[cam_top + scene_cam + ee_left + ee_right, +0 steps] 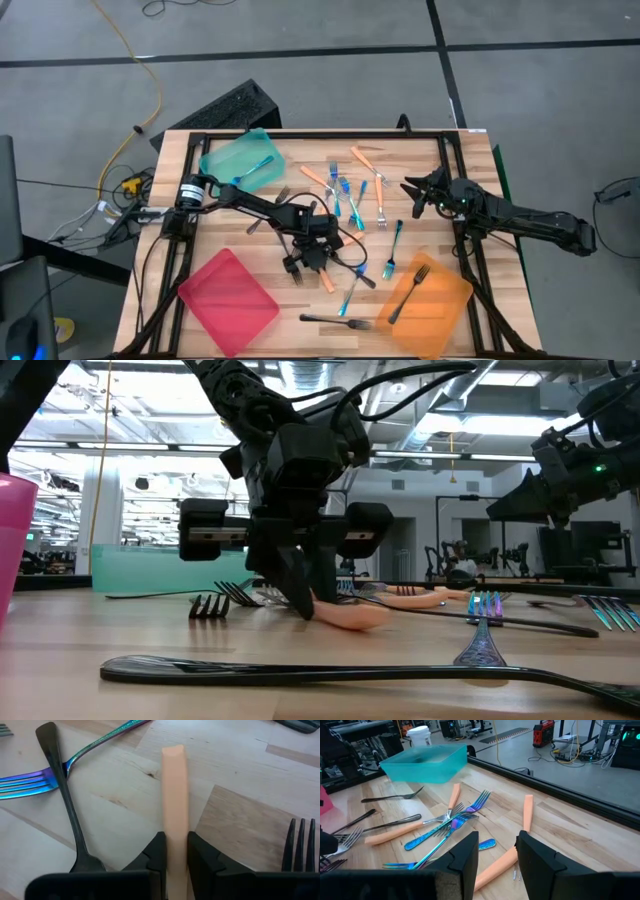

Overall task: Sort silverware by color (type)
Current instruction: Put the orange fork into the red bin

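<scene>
Lying scattered across the middle of the wooden surface (200,170), the silverware (355,195) is leaving bare wood mostly along the near edge and between the three trays: a teal tray (240,160) at the far left, a red tray (228,300) at the near left corner and an orange tray (435,295) at the near right, the last holding one black fork (408,292). The left arm is reaching from the left edge toward the centre, bent down so that the left pincer (318,262) is pointing at the wood, its fingers (159,855) pressing on both sides of an orange-handled fork (175,805) that is lying flat, pale and blunt-ended. Beside it a black fork handle (67,810) is crossing an iridescent blue fork (30,782). The right arm is stretching in from the right edge, holding the right pincer (415,190) above the surface beside the far cluster, its fingers standing apart over blue and orange forks (455,820) with nothing between them. Another black fork (335,320) is lying alone by the near edge.
</scene>
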Robot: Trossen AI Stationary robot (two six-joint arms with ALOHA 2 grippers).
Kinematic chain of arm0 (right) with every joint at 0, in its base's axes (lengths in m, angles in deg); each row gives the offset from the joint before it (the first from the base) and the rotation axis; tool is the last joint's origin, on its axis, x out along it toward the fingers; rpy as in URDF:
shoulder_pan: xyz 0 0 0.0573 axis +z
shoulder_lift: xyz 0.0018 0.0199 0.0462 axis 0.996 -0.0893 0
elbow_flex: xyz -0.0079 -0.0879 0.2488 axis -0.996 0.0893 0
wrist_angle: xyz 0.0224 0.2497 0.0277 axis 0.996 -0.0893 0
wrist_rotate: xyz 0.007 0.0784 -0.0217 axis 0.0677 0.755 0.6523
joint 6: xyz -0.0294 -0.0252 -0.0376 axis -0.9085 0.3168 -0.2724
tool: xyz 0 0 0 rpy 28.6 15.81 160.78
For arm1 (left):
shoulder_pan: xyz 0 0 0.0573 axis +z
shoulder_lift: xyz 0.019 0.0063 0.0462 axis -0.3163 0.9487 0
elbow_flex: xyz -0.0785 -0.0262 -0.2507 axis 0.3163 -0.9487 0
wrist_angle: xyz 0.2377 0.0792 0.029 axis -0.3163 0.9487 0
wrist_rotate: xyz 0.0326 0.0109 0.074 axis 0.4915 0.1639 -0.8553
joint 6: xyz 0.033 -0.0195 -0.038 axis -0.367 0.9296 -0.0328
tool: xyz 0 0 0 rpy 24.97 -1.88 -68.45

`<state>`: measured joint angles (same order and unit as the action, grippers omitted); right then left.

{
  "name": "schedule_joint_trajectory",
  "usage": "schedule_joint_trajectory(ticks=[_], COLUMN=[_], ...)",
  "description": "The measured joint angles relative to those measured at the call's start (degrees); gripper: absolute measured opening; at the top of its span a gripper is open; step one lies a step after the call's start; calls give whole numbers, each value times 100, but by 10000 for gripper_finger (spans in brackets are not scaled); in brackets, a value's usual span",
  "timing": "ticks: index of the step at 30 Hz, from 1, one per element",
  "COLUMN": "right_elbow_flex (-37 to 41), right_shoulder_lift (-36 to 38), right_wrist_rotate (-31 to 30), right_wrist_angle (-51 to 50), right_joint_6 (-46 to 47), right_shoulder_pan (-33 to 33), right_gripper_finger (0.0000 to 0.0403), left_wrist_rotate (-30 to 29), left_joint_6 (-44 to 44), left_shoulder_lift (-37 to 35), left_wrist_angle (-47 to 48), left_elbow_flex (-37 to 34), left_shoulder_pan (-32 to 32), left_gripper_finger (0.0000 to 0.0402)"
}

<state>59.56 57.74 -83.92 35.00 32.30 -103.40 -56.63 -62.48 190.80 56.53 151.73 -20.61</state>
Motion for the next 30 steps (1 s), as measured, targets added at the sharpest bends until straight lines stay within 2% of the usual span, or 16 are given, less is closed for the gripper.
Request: schedule_joint_trajectory(ticks=[6, 10, 16, 27, 30], right_elbow_flex=[1, 0, 0, 1, 2], right_shoulder_lift=[0, -2, -7, -7, -3], right_wrist_rotate=[0, -2, -4, -2, -2], right_wrist_angle=[-2, -1, 0, -2, 0], right_joint_6=[0, 0, 1, 31, 33], right_shoulder_pan=[0, 0, 2, 0, 0], right_gripper_finger=[155, 155, 155, 155, 155], left_wrist_rotate=[108, -53, -157, -357, -565], left_joint_6=[268, 432, 470, 502, 599], left_shoulder_lift=[-1, -62, -201, -370, -509], left_wrist_angle=[-55, -61, 452, 2035, 2314], left_elbow_flex=[0, 21, 328, 1491, 1848], left_shoulder_pan=[0, 0, 9, -13, -15], left_gripper_finger=[32, 32, 32, 32, 32])
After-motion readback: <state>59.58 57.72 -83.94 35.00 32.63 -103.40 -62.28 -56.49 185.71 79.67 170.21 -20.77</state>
